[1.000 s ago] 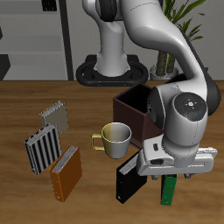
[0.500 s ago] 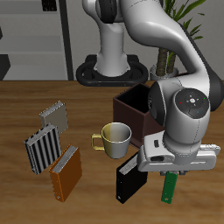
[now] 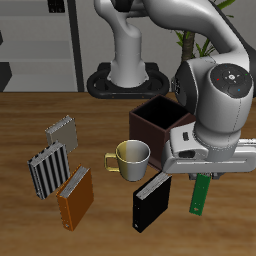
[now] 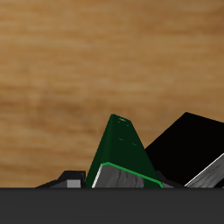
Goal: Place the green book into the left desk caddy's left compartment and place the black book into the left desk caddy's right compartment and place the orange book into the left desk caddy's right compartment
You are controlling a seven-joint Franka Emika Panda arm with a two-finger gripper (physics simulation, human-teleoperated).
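My hand [image 3: 204, 172] pinched the green book [image 3: 201, 193], which hung upright above the counter [image 3: 20, 220], clear of it. The black book [image 3: 151, 203] lay just beside it, the dark desk caddy [image 3: 158, 124] stood farther back, and the orange book [image 3: 74, 198] lay beyond a yellow mug [image 3: 130, 158].

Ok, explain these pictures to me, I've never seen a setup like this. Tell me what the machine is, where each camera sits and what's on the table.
These are simulator renders. The white machine is a robot arm; its gripper has two fingers and is shut on a green book, held clear of the wooden table. One picture looks at the robot from the front and above. The other comes from a camera on the gripper itself, looking down past the green book at the table. Lying on the table are a black book, an orange book, a striped grey book, a plain grey book, a yellow mug and a dark brown open box, the desk caddy.
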